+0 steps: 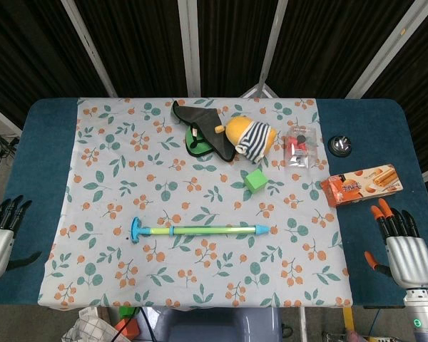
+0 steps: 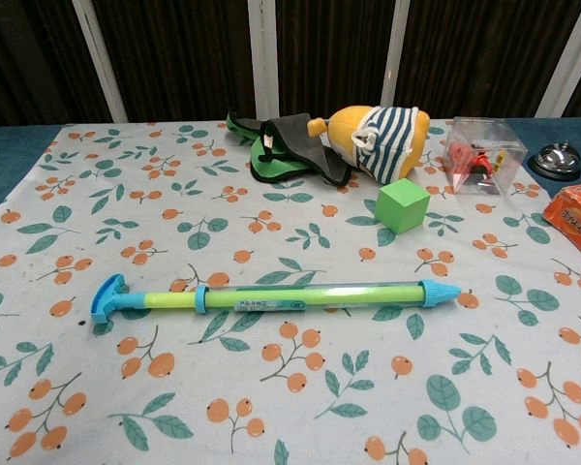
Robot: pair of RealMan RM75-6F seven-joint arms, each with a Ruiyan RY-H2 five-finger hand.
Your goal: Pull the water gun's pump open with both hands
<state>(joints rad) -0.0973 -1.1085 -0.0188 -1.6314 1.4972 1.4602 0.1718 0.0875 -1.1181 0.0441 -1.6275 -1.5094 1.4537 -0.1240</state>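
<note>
The water gun lies flat across the middle of the floral cloth, a long clear tube with a green rod inside. Its blue T-shaped pump handle points left and its blue nozzle points right. My left hand hangs at the far left edge of the head view, fingers apart, holding nothing. At the lower right, my right hand with orange fingertips is also open and empty. Both hands are well away from the gun. Neither hand shows in the chest view.
Behind the gun sit a green cube, a striped yellow plush toy, a dark green pouch and a clear box. An orange snack box and a bell lie right.
</note>
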